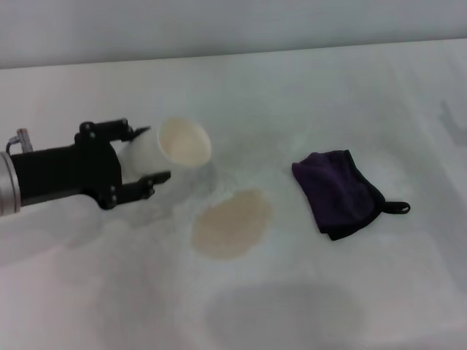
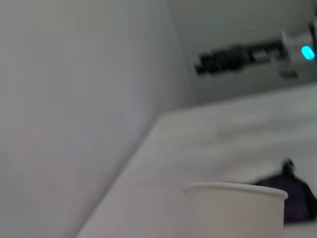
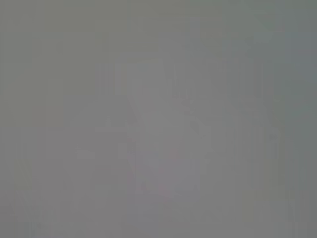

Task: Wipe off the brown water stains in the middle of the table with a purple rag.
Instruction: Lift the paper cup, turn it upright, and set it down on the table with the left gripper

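The brown water stains (image 1: 232,223) form one tan oval patch in the middle of the white table (image 1: 306,95). The purple rag (image 1: 337,191) lies crumpled to the right of the patch, apart from it, its black loop pointing right. It also shows in the left wrist view (image 2: 294,198). My left gripper (image 1: 149,154) is left of the patch, shut on a white paper cup (image 1: 175,144) that it holds tipped on its side, mouth facing right. My right arm (image 2: 237,57) shows only far off in the left wrist view.
The cup's rim (image 2: 237,188) fills the near part of the left wrist view. A grey wall (image 1: 219,25) runs behind the table's far edge. A faint grey shadow (image 1: 284,313) lies on the table in front of the patch. The right wrist view is plain grey.
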Available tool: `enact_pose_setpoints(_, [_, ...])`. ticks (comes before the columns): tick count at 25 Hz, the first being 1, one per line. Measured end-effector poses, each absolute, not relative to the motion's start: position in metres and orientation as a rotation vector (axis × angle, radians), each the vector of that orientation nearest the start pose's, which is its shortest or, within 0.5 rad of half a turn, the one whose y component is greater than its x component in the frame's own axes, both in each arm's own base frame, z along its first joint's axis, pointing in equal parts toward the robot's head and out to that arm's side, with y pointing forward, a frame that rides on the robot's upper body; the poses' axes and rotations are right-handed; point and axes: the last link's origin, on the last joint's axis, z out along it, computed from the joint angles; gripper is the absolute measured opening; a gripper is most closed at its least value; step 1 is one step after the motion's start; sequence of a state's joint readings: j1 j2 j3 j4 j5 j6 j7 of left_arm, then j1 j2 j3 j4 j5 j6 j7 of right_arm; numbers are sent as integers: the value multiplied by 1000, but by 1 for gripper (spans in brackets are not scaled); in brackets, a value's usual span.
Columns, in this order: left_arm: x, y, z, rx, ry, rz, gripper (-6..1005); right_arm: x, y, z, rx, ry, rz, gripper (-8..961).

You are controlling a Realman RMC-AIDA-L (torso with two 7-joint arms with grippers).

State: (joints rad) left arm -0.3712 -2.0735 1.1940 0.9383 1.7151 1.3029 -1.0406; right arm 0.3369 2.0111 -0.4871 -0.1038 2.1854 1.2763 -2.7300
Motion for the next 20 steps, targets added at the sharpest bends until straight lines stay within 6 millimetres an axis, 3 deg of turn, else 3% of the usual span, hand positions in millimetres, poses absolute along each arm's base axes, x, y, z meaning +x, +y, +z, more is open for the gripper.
enact_pose_setpoints(11, [-257,323,-27,-2448,-168,-813,646,386,304,67,-1509,511,659,870])
enact_pose_setpoints(20, [-293,303,-41,-2252,-392,-854,641,386,303,67,-1521,498,649,871])
